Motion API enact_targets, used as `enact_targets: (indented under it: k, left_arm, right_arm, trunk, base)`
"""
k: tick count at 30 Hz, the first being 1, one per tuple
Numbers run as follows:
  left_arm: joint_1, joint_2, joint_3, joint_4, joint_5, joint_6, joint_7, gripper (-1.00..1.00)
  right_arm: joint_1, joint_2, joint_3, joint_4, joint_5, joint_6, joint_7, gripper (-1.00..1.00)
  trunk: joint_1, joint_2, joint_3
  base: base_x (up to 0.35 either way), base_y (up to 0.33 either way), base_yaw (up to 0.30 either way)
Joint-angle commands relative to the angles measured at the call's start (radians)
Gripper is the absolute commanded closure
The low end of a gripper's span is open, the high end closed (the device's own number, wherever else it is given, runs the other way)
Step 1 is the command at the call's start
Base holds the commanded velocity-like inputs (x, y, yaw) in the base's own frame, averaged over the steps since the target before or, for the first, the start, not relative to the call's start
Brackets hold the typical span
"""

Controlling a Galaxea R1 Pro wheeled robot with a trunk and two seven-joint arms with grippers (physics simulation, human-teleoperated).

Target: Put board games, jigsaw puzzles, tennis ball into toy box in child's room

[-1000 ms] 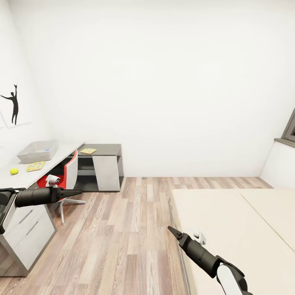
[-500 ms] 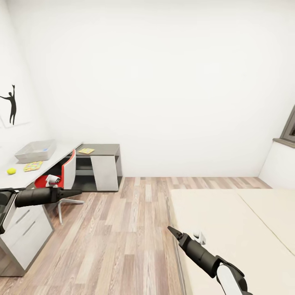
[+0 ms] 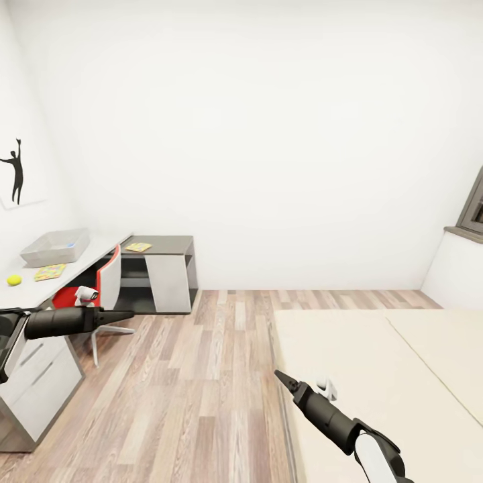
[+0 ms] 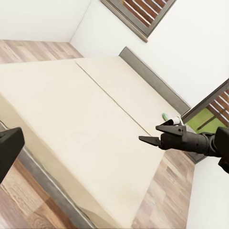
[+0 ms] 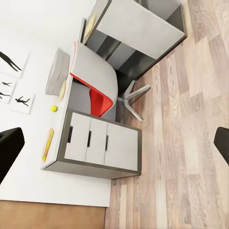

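Observation:
The toy box (image 3: 55,247) (image 5: 57,71) stands on the white table (image 3: 100,249) at the left. In front of it lie a jigsaw puzzle (image 3: 50,272) and the tennis ball (image 3: 13,280) (image 5: 54,108). A second jigsaw puzzle (image 3: 138,247) lies on the dark side desk. A thin yellowish flat thing (image 5: 47,144), perhaps a board game, lies at the table's near end. My left gripper (image 3: 129,313) hangs open and empty beside the drawers. My right gripper (image 3: 278,376) (image 4: 153,133) is open and empty over the bed's (image 3: 376,376) corner.
A red and white swivel chair (image 3: 100,288) (image 5: 93,76) is tucked under the table. Wood-plank floor (image 3: 201,376) runs between desk and bed. A grey headboard (image 4: 152,81) and windows border the bed's far side. A small green-edged thing (image 4: 164,116) lies near the headboard.
The whole head view has drifted, so the desk and its things sit further left in the picture. Both arms keep the same pose.

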Motion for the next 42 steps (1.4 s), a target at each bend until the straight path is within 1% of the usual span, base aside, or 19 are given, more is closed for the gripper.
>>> enact_targets:
  k: [1, 42]
  left_arm:
    - [0.000, 0.000, 0.000, 0.000, 0.000, 0.011, -0.004, -1.00]
    - [0.000, 0.000, 0.000, 0.000, 0.000, 0.011, -0.004, -1.00]
  right_arm:
    - [0.000, 0.001, -0.002, 0.000, -0.004, 0.006, 0.001, -1.00]
    - [-0.001, 0.001, -0.002, 0.000, -0.004, 0.006, 0.001, -1.00]
  trunk:
    - [0.001, -0.001, -0.001]
    - [0.001, -0.001, -0.001]
  base:
    - [0.000, -0.093, 0.000]
    - [0.000, -0.094, 0.000]
